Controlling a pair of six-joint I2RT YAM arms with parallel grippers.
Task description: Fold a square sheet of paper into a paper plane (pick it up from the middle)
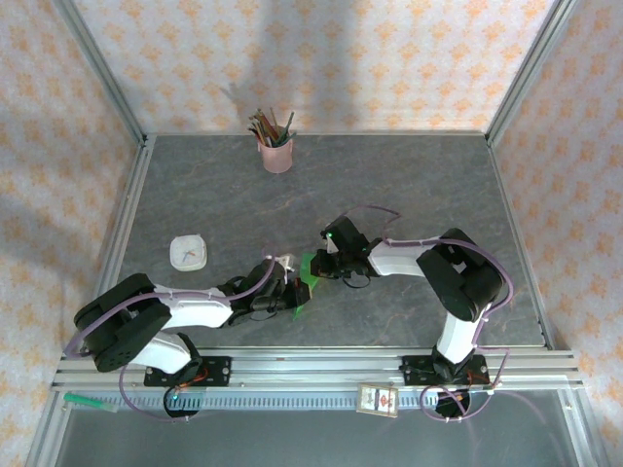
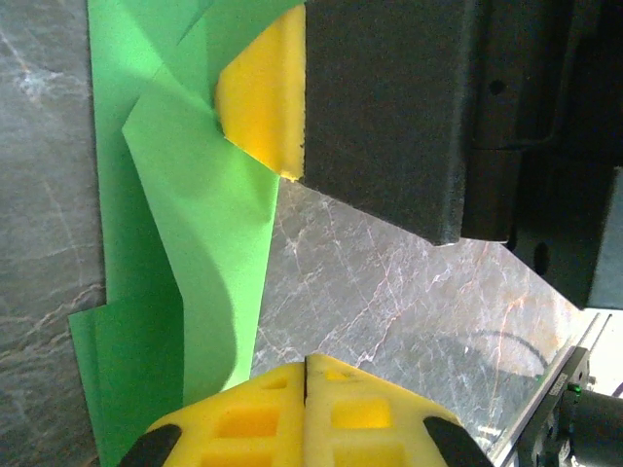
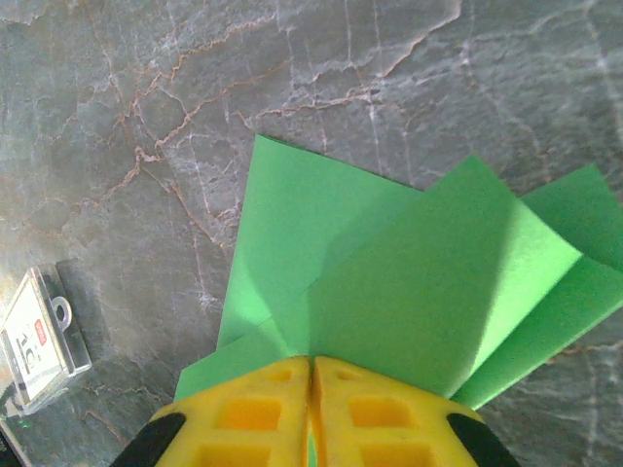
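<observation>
The square sheet of paper (image 1: 306, 275) is bright green and creased into overlapping flaps, lying near the front middle of the table between both grippers. My right gripper (image 3: 311, 362) is shut on its edge, with a sliver of green showing between the yellow pads, and the flaps (image 3: 409, 292) fan out ahead of it. In the left wrist view the paper (image 2: 209, 224) lies along the left, with one of the right gripper's fingers (image 2: 258, 97) resting at its upper part. My left gripper (image 2: 307, 362) is shut just beside the paper's edge, its pads pressed together with nothing visible between them.
A pink cup of pencils (image 1: 277, 151) stands at the back of the grey stone table (image 1: 409, 185). A small white square object (image 1: 188, 252) lies at the left. A clear-cased card (image 3: 39, 336) lies at the near edge. Metal rails (image 1: 321, 365) run along the near edge.
</observation>
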